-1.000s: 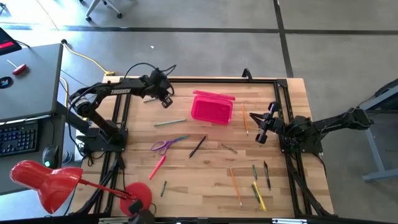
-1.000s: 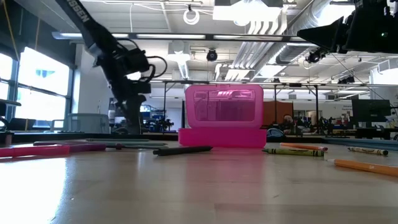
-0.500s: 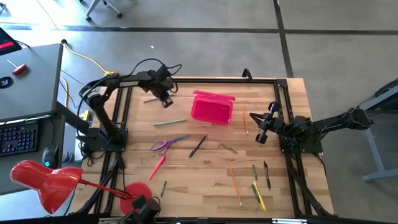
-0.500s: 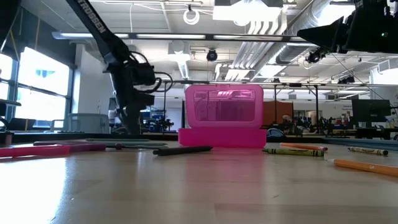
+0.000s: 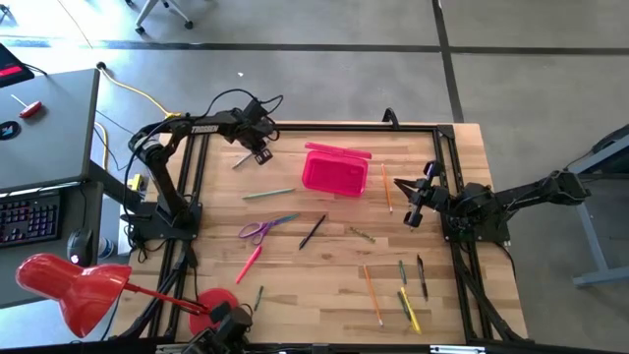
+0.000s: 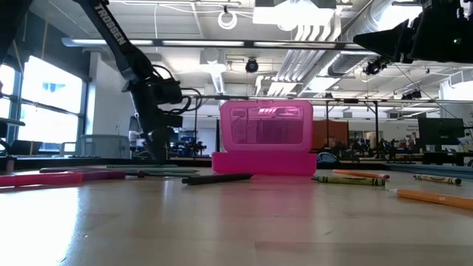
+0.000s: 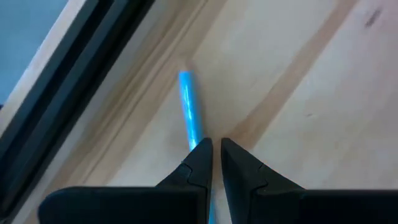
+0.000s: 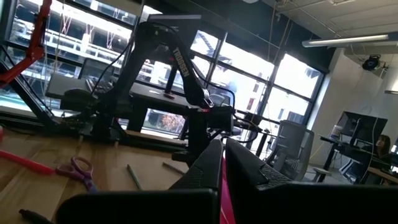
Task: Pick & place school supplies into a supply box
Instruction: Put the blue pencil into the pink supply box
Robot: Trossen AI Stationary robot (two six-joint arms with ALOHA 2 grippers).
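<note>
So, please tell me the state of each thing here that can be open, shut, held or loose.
supply box: lid open, standing upright.
left gripper: slightly open over the blue pen, holding nothing.
right gripper: shut, holding nothing.
scissors: lying loose on the table.

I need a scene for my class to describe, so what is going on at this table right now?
The left gripper is at the table's far left corner, jaws slightly open over a thin blue pen. The pink supply box sits open near the middle, with pens, pencils and purple scissors scattered around it on the table. The right gripper waits shut on the right side.
</note>
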